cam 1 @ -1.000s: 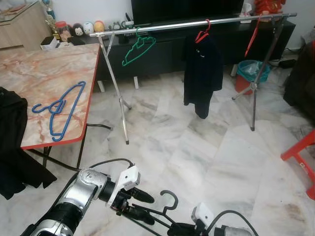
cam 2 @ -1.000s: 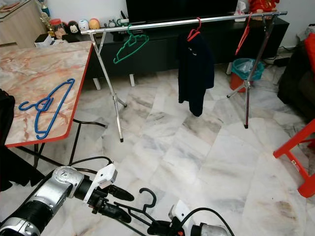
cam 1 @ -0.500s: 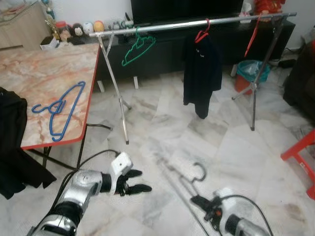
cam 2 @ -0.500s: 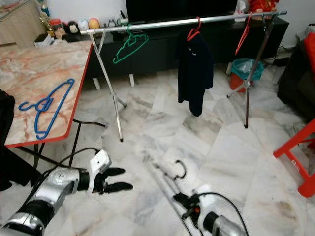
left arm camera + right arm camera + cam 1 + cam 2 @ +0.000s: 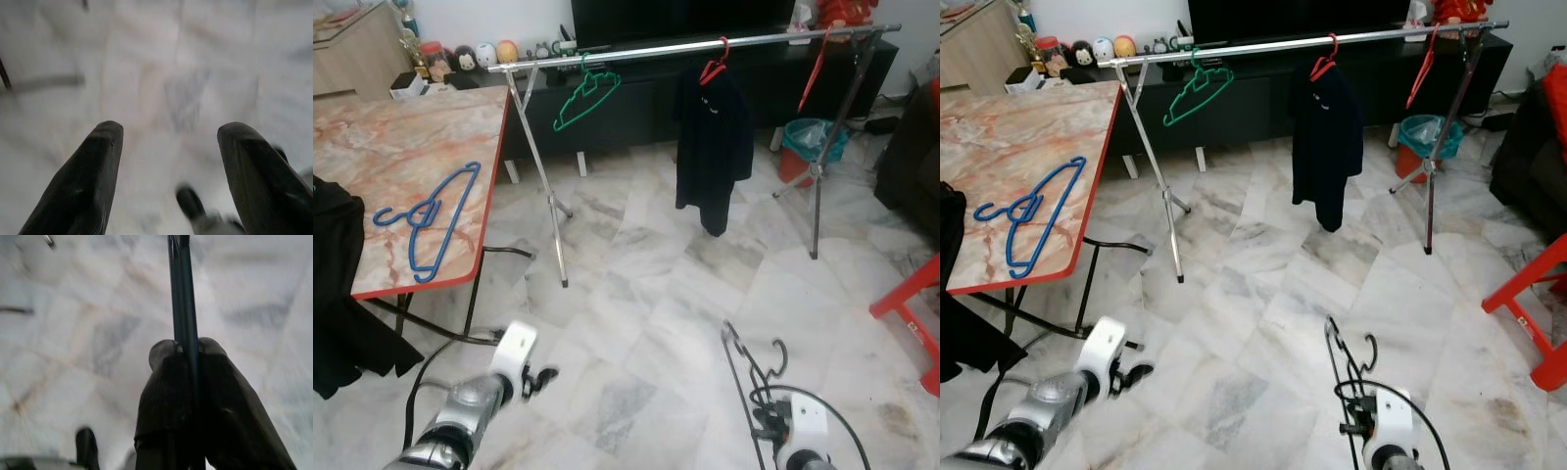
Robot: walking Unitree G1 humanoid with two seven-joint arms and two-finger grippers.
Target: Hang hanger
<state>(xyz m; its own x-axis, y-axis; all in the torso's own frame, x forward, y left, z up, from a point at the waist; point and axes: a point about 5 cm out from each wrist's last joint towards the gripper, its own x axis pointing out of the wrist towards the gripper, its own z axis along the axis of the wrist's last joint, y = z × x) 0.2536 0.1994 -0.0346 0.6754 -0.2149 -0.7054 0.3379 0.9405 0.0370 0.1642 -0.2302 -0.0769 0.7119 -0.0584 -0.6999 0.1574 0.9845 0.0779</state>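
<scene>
A thin black hanger [image 5: 740, 370] stands nearly upright low on the right, its hook [image 5: 775, 356] curling to the right. My right gripper [image 5: 766, 423] is shut on its lower bar, and the right wrist view has both fingers [image 5: 166, 377] pressed against the dark bar [image 5: 182, 293]. My left gripper [image 5: 544, 378] is low on the left over the floor, well apart from the hanger. Its fingers [image 5: 93, 176] stand wide open with only floor between them. The silver clothes rail [image 5: 705, 46] runs across the back of the room.
On the rail hang a green hanger [image 5: 585, 98], a black garment [image 5: 713, 137] on a red hanger, and another red hanger [image 5: 813, 69]. A blue hanger [image 5: 431, 215] lies on the marble table [image 5: 372, 137] at left. A red stool [image 5: 911, 313] stands at right, a teal bin [image 5: 813, 142] behind.
The left gripper has let go of the black hanger and drawn away to the left and down. The right gripper has carried the hanger to the right and turned it upright.
</scene>
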